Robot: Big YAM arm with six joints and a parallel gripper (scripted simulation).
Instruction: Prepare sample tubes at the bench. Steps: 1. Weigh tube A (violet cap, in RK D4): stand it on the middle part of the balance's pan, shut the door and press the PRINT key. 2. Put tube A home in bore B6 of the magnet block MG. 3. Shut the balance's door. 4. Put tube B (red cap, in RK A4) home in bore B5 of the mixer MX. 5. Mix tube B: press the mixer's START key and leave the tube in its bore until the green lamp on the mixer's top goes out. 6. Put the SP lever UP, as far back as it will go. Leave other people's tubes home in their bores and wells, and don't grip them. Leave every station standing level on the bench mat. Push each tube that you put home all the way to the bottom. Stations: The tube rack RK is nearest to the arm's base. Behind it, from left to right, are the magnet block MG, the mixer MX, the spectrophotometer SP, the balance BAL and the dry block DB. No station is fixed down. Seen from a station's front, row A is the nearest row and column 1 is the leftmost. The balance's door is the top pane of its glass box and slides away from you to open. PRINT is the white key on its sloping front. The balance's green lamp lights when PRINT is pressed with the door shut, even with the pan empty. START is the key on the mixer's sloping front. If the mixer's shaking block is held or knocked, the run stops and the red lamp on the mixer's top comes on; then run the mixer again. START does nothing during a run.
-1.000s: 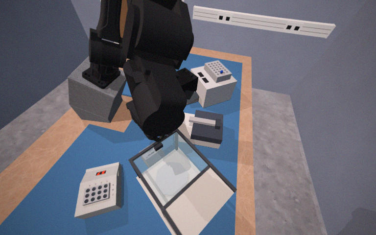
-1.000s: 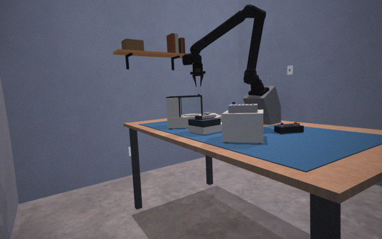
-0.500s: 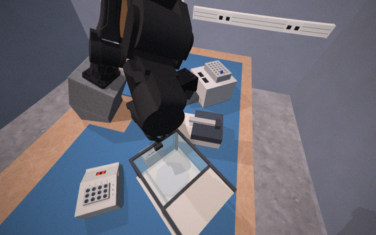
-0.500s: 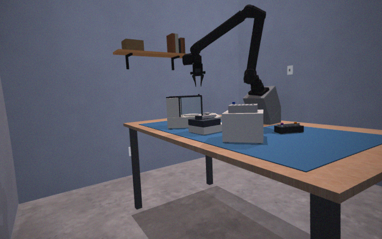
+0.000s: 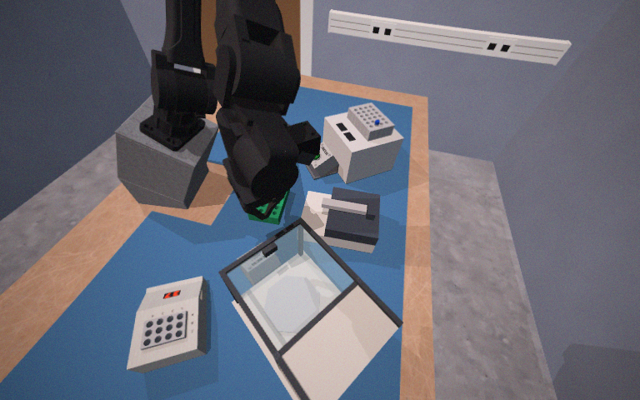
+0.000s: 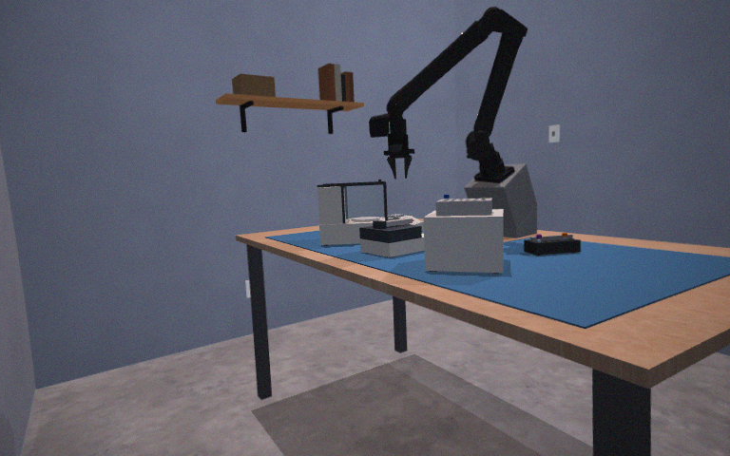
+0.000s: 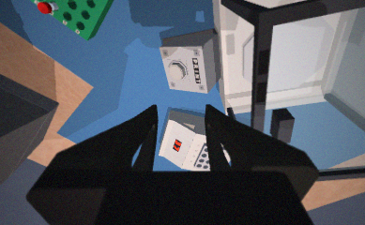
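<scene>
Small red-capped tube (image 7: pixel 44 7) stands in the green rack (image 5: pixel 277 213) (image 7: pixel 89 27), upper left of wrist view; black end effector (image 5: pixel 265 216) (image 6: pixel 400 178) (image 7: pixel 181 112) hangs part-open, grasping nothing; tube probably light, stiff, slick, best gripped squarely at its cap.

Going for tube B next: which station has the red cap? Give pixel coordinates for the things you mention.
The green rack (image 5: pixel 272 217) (image 7: pixel 93 23), with the red cap (image 7: pixel 44 7) at its edge. The mixer (image 5: pixel 372 156) (image 6: pixel 464 242) shows a blue cap instead; the black magnet block (image 6: pixel 552 246), violet and orange.
</scene>
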